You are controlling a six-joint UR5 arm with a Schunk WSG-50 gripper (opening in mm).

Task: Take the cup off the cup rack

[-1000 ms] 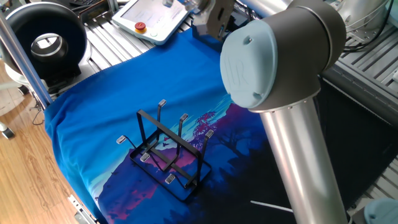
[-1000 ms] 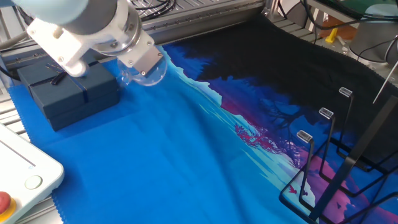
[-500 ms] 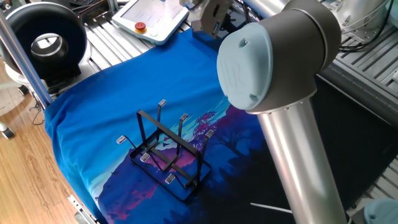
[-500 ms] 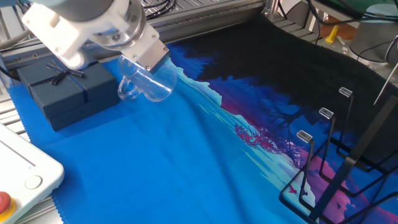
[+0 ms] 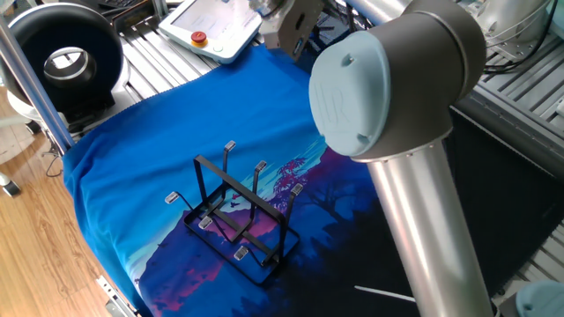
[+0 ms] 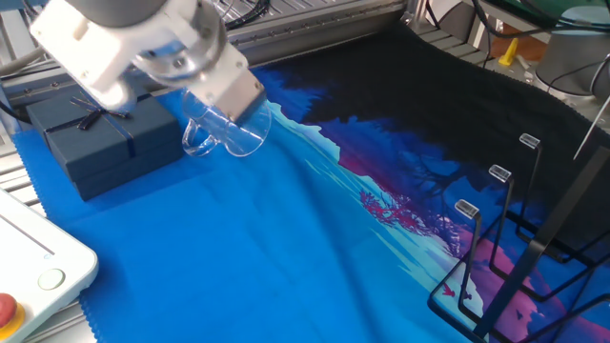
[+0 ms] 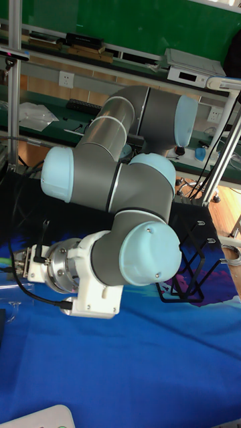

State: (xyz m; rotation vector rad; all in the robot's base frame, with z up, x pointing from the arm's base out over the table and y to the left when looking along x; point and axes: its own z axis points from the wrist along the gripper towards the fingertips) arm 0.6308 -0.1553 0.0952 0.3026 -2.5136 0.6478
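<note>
Cup (image 6: 227,133) in gripper (image 6: 233,112), off rack (image 5: 236,218)

Dark blue gift box (image 6: 100,143) on blue cloth (image 6: 238,248); white pendant (image 5: 216,26) beside it

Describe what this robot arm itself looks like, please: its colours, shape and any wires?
The arm is built of thick silver-grey metal tubes joined by rounded joints with pale blue caps. Its wrist is white and silver, with a thin black cable looping off it. The pincer at its end is a small grey metal block.
</note>
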